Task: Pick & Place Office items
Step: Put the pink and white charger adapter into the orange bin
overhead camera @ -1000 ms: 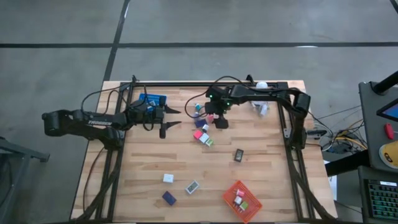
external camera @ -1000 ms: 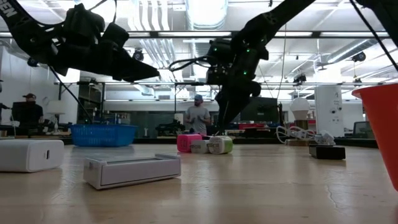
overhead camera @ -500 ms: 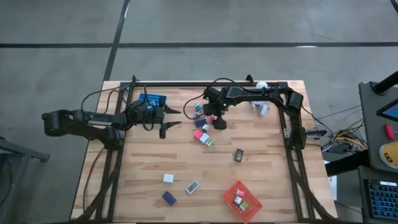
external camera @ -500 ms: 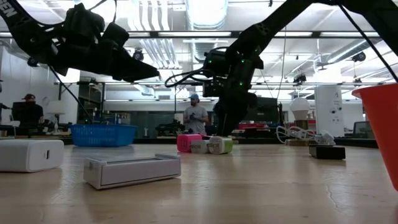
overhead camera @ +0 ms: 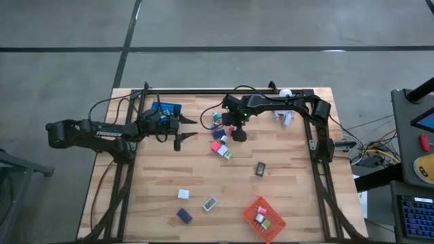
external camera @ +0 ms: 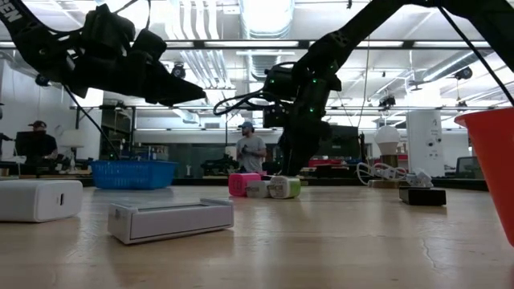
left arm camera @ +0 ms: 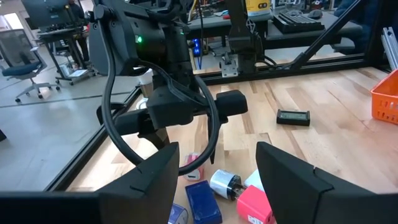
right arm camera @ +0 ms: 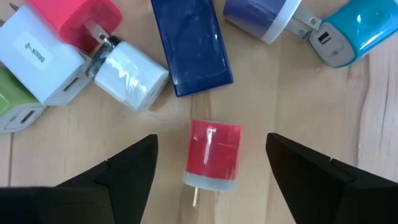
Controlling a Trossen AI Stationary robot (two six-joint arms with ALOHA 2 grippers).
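Above the counter (overhead camera: 285,183), the high view shows the right gripper (overhead camera: 229,126) over a cluster of office items (overhead camera: 220,139), while the left gripper (overhead camera: 186,129) waits beside the blue basket (overhead camera: 165,108), fingers spread. From the low view, the right gripper (external camera: 293,164) hangs just behind a pink block (external camera: 242,184). Past the right wrist's spread fingers (right arm camera: 127,171), a red plug (right arm camera: 212,152) lies between them, untouched, just beside a dark blue box (right arm camera: 191,43).

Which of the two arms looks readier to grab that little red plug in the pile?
The right. Its right gripper hangs open directly over the red plug, one finger either side. The left gripper waits off beside the blue basket.
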